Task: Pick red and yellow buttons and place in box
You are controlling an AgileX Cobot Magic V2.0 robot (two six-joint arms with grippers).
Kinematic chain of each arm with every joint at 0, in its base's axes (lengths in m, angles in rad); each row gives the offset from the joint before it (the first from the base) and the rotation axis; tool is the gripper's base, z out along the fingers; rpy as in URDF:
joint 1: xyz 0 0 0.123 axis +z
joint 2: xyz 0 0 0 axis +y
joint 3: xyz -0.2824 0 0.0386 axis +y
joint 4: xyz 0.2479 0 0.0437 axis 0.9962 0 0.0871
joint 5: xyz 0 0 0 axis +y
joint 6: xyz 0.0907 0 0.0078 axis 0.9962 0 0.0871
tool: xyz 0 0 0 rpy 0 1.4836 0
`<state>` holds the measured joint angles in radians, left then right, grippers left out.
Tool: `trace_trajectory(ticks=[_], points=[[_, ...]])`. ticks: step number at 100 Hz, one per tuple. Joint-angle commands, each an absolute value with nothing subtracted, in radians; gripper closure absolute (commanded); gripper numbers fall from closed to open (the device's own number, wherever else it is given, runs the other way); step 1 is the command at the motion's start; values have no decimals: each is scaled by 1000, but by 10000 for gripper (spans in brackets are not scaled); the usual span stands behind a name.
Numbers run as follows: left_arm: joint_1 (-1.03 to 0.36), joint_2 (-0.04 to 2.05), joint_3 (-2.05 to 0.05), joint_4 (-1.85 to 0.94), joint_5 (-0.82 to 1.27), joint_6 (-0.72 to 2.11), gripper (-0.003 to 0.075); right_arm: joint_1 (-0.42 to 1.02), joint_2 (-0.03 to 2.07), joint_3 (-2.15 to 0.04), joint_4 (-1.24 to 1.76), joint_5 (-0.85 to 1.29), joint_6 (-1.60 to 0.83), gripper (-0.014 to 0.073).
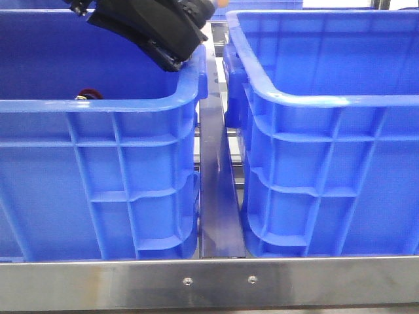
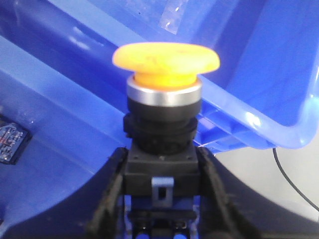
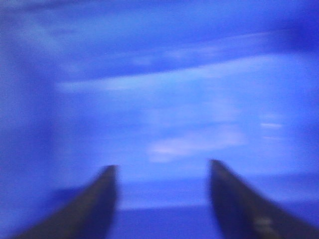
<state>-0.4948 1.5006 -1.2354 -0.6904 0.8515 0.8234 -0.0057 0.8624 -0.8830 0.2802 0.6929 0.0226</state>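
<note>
Left end effector (image 2: 159, 199) pinches the yellow button (image 2: 164, 99): smooth domed cap, silver ring, ribbed black body. Right end effector (image 3: 162, 199) spread over blurred glossy blue plastic; ribbed blue crates (image 1: 98, 163) behind

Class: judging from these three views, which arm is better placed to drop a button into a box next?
Left. Its gripper already clamps the yellow button above blue crates. The right gripper is open and empty.

right wrist view: we see only blur, blue behind two dark fingers (image 3: 94, 204) | front view: red button (image 1: 88, 95) mostly hidden behind left bin (image 1: 98, 104) rim | left arm (image 1: 150, 26) cut off at top
</note>
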Motion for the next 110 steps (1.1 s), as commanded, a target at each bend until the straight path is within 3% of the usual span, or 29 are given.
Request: trace_trajectory(ticks=[1,44,98,110], points=[[-501,1457,-1263,-739,826,825,661,31,887,-944,464,639,-35,34],[-501,1457,-1263,-739,826,825,661,245,1157,-1032,1141,689,-324,34],[-501,1457,-1263,-739,826,825,661,350,1395,-1146,1200,717,-338,37],[-501,1457,-1263,-739,826,825,661,350,1395,-1146,1201,718,-338,143]])
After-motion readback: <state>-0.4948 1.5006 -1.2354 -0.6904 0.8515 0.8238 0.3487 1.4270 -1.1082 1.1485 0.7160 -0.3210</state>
